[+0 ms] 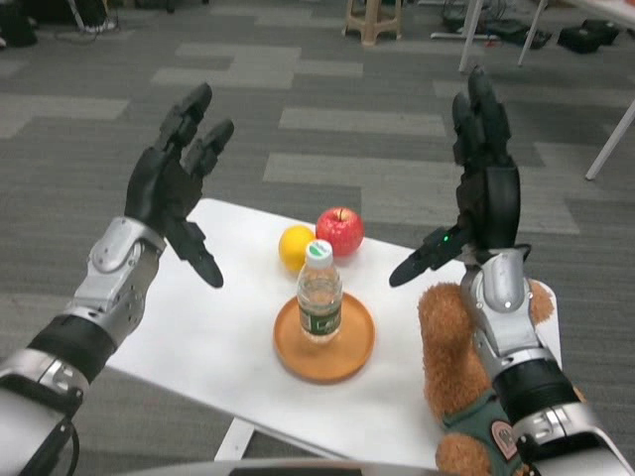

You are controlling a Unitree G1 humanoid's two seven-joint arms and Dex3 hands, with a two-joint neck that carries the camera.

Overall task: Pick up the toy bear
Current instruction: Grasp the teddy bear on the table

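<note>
The brown toy bear [454,362] sits at the table's right side, partly hidden behind my right forearm; it wears a green garment with a badge. My right hand [478,183] is raised above and behind the bear, fingers spread and holding nothing. My left hand [179,178] hovers over the table's left end, also with fingers apart and empty.
A water bottle [319,295] stands on an orange plate [349,362] in the middle of the white table [198,337]. An orange [294,245] and a red apple [340,230] lie behind it. A stool [373,20] and table legs [607,139] stand on the carpet beyond.
</note>
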